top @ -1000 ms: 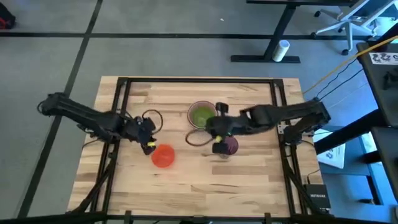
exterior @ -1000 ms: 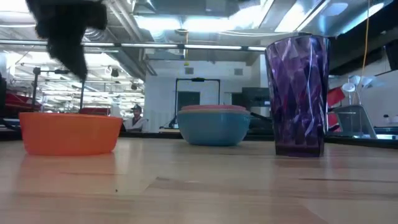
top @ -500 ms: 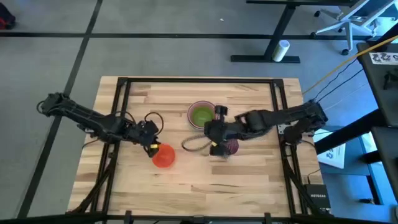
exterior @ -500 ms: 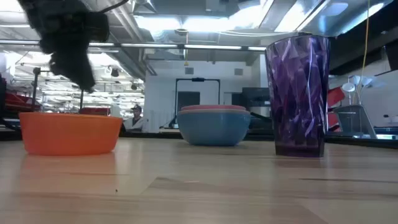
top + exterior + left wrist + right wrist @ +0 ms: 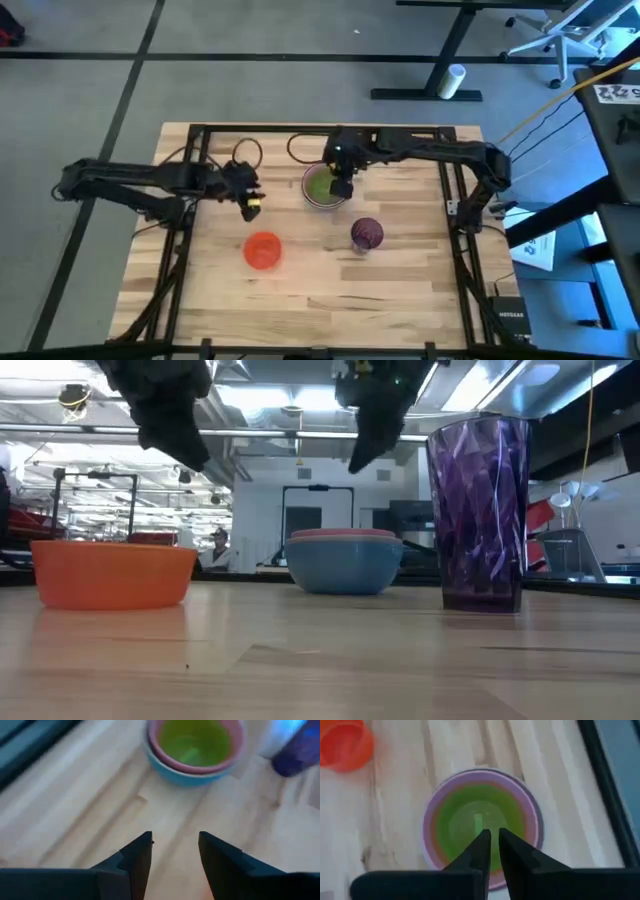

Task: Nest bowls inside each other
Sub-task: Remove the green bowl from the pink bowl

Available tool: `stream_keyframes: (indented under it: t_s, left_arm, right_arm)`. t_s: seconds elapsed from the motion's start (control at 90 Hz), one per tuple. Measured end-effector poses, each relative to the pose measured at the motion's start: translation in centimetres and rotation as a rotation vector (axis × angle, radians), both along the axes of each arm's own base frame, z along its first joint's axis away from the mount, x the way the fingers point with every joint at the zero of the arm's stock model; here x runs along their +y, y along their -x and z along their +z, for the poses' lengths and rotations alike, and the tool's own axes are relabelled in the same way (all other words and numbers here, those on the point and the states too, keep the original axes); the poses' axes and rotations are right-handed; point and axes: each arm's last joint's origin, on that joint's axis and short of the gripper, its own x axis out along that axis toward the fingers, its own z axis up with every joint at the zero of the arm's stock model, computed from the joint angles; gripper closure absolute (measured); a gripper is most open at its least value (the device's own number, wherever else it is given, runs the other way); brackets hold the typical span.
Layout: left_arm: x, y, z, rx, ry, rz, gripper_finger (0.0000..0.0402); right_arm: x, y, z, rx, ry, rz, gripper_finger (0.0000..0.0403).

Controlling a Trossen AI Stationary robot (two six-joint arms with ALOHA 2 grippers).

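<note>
Your right gripper (image 5: 341,186) hangs over the stack of bowls (image 5: 322,187) near the far middle of the table (image 5: 400,290), and its fingers are almost closed with just a thin gap and nothing in them. Your left gripper (image 5: 250,203) is up in the air just left of that stack, with its fingers a little apart and nothing in them. The orange bowl (image 5: 263,250) sits alone nearer you on the left, well apart from the stack, and the purple cup (image 5: 366,234) stands to its right.
</note>
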Motion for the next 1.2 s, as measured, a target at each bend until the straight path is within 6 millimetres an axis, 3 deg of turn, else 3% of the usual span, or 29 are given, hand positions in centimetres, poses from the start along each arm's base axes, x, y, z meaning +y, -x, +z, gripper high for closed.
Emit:
stream_keyframes:
  t_s: [0.211,0.344,0.544,0.989,1.2]
  left_arm:
    - [1.9,1.1,0.7,-0.011,-0.045,0.064,0.0257]
    - [2.4,1.3,0.7,-0.01,-0.053,0.086,0.0257]
    - [2.8,1.4,0.8,-0.021,-0.053,0.108,0.0257]
    - [4.4,1.7,1.0,-0.01,-0.116,0.13,0.0257]
    - [4.5,1.7,1.0,0.004,-0.13,0.121,0.0257]
  right_arm:
    - [-0.1,-1.5,-3.4,0.085,-0.043,0.056,0.038]
    - [-0.3,-1.7,-3.5,0.069,-0.021,0.086,0.038]
    - [-2.3,-1.5,-3.1,0.057,-0.004,0.063,0.038]
    - [-3.9,-2.3,-6.6,0.132,-0.06,0.069,0.038]
    - [-5.3,-2.1,-6.7,0.115,-0.03,0.031,0.038]
